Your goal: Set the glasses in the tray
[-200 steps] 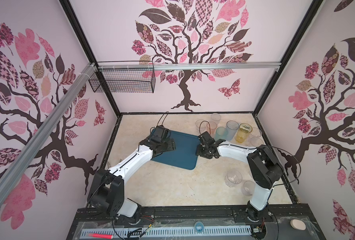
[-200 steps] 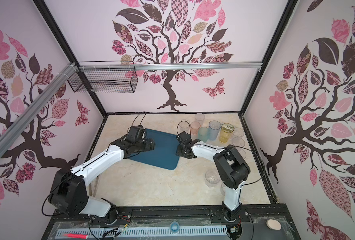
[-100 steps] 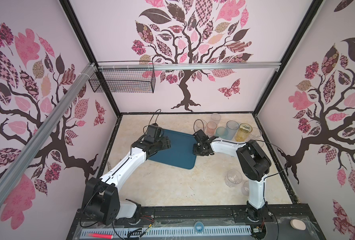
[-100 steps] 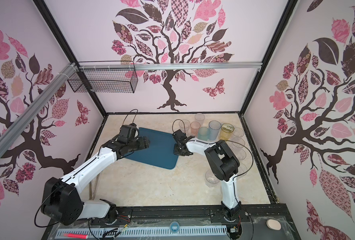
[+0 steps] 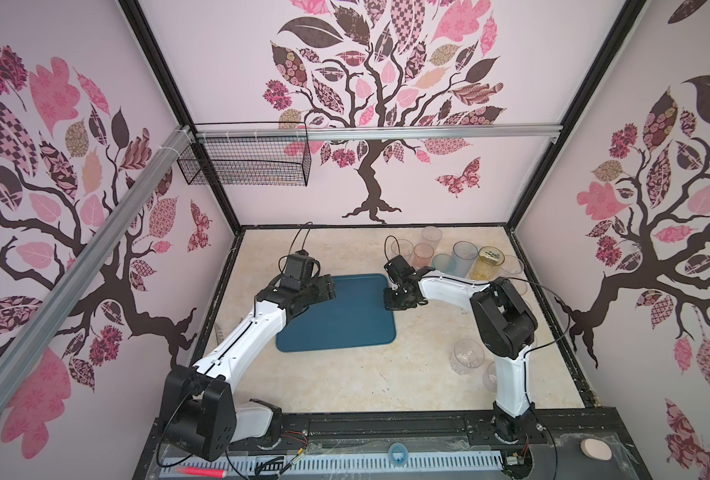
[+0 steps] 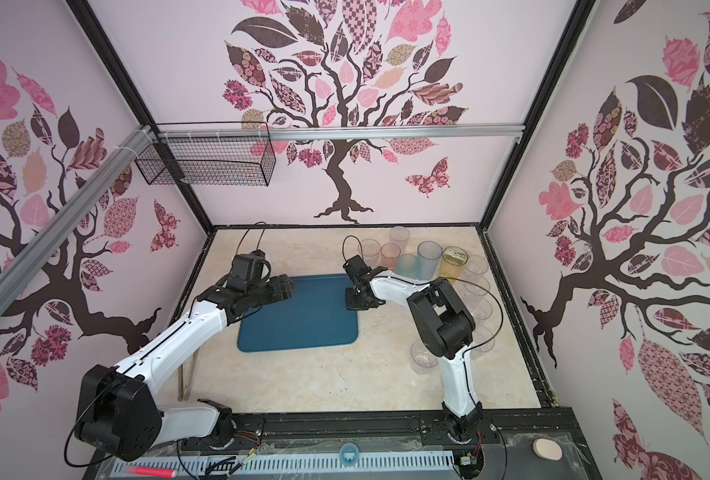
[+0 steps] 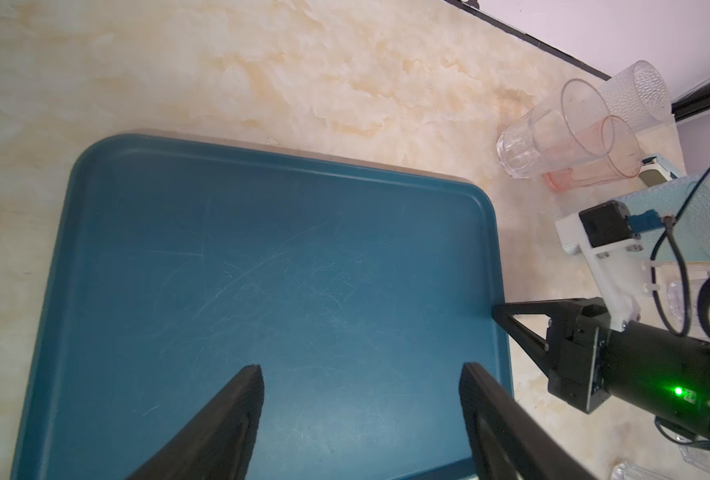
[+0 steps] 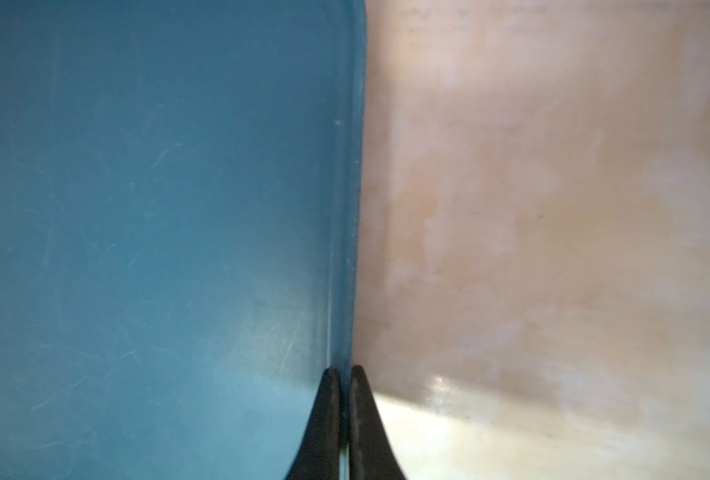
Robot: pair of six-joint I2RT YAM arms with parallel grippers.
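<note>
Since the earlier frames, the right gripper (image 8: 342, 370) has been shifted a short way from beside the tray (image 5: 345, 328) onto its edge, and its fingers have been brought together. In the right wrist view the two fingers (image 8: 324, 415) are seen clamped on the tray's raised rim, one on the inner side and one on the outer side, so that the rim is pinched between them. The left arm has also been shifted slightly. The left gripper (image 7: 361, 374) is held above the tray with its fingers (image 7: 228, 415) spread wide and empty. The tray's surface lies directly beneath and ahead of the left fingers, and the right fingertips are seen at the tray edge off to one side of them. The tray lies on the table (image 5: 345, 382). The glasses (image 5: 463, 255) stand upright on the table outside the tray. Most are clustered behind the right fingers, and further clear ones (image 5: 467, 355) stand beside the right arm.
</note>
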